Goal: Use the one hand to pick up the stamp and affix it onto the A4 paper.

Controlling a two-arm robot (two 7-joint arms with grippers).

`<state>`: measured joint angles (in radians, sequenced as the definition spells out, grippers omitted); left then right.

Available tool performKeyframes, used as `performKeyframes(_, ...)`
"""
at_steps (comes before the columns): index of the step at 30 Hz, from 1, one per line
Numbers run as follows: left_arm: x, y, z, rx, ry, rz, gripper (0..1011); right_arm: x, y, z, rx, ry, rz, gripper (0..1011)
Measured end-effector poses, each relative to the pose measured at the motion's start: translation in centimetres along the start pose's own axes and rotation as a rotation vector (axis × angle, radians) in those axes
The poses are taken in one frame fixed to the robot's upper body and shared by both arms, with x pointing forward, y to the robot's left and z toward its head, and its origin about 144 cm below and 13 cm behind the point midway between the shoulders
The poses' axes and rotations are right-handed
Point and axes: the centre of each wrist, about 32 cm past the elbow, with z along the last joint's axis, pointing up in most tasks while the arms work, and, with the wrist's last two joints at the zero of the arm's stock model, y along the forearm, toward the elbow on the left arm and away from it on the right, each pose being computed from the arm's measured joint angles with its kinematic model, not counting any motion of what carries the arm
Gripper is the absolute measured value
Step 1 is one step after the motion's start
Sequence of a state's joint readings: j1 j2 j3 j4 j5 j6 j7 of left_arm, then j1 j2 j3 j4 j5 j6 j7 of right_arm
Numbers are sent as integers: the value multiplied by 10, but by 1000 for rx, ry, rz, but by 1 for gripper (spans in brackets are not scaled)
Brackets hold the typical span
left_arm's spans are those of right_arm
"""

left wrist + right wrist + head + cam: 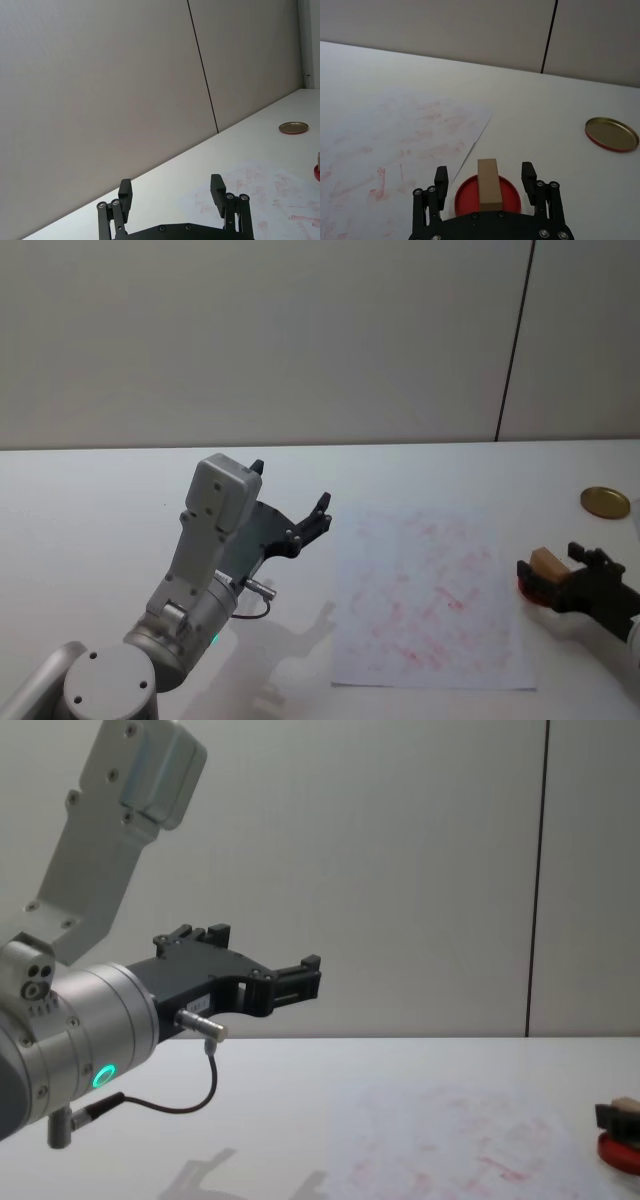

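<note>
Stamp first: you have it standing upright on the red ink pad, which sits on the table just off the right edge of the A4 paper. Your right gripper is spread wide around the block, one finger on each side and clear gaps between, so nothing is gripped now. From the head view the same gripper sits level with the pad, the tan block at its tips.

By my reading you are past the affixing step, with the stamp just released back on the ink pad. Your next move calls for backing the open gripper away from the block without tipping it, leaving it on the pad. The paper is already crowded with faint red prints.

The pad's round dish holds only the stamp. Its gold lid lies on the table well behind, with nothing on it.

Your left gripper hangs raised above the table, left of the paper, fingers parted and holding nothing.
</note>
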<state>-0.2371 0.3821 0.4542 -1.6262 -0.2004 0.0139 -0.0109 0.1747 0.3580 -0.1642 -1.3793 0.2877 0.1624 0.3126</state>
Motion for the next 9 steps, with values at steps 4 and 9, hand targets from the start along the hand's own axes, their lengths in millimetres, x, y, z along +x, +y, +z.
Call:
performKeyframes(4,0,0,0,0,0,0,993,-2,-2,4,32,-17,-6,949)
performKeyframes(9,0,0,0,0,0,0,993,-6,-6,11,74,-44,-14,1001)
